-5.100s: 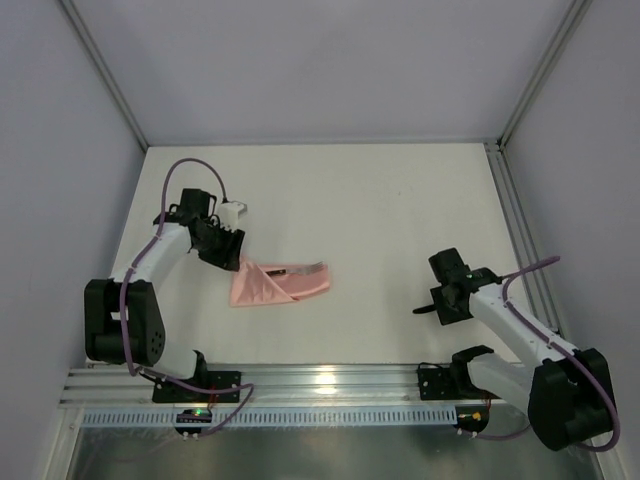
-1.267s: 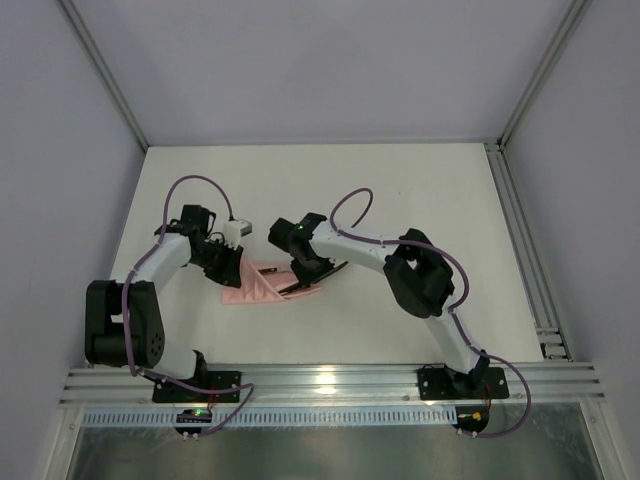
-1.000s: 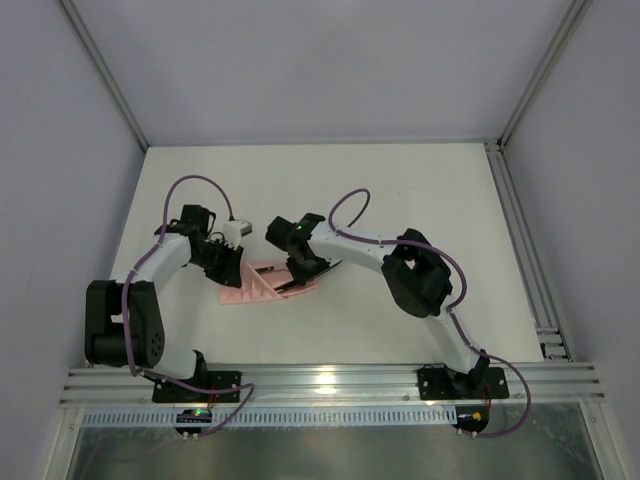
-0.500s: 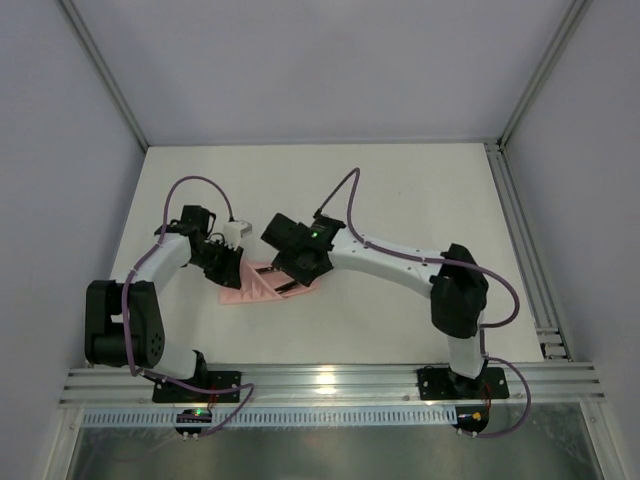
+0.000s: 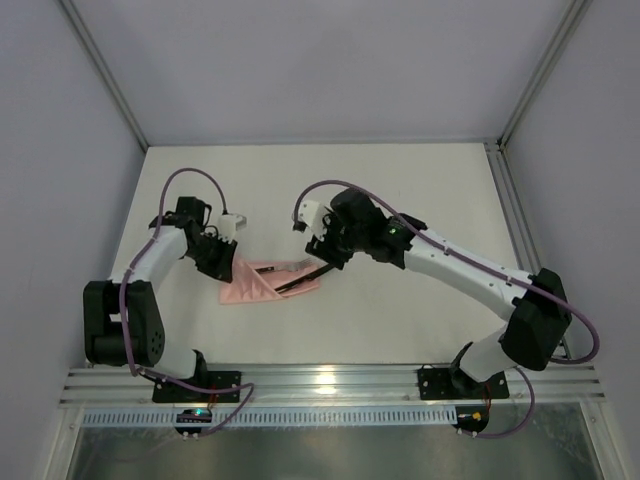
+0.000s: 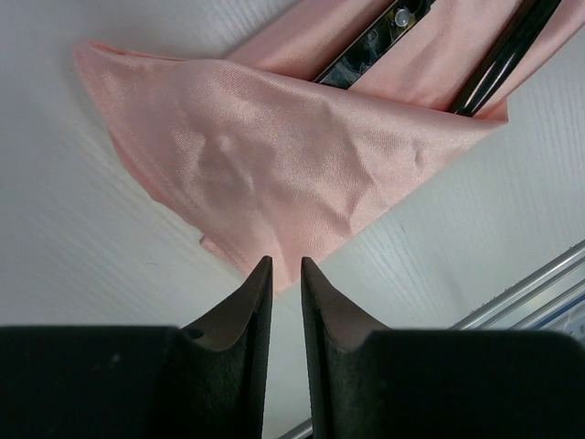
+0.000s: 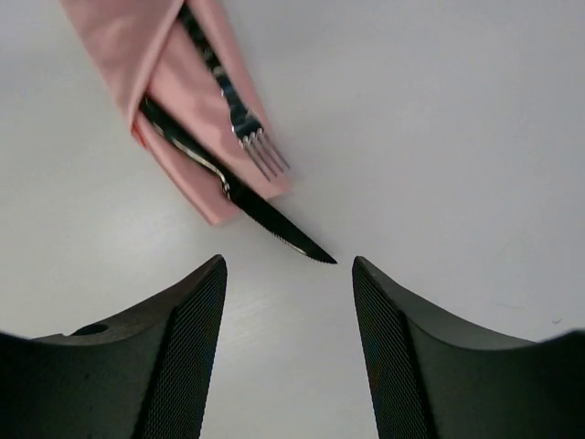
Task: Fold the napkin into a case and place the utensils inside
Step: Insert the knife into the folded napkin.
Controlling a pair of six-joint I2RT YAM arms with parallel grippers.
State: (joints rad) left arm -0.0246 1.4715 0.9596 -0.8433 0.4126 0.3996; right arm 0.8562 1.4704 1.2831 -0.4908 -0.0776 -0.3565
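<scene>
No legible text or markings anywhere

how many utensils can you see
2. A fork lies in the pink case, tines poking out; a dark knife sits beside it, blade tip past the cloth edge. Folds could hide another.

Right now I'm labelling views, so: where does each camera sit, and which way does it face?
Top external: above and behind the robot, looking down on the table; left gripper and right gripper show.
Left wrist: rides that arm, looking down at the case; its fingers show.
Right wrist: likewise, over the fork and knife; its fingers show.
Shared by all: the case.
</scene>
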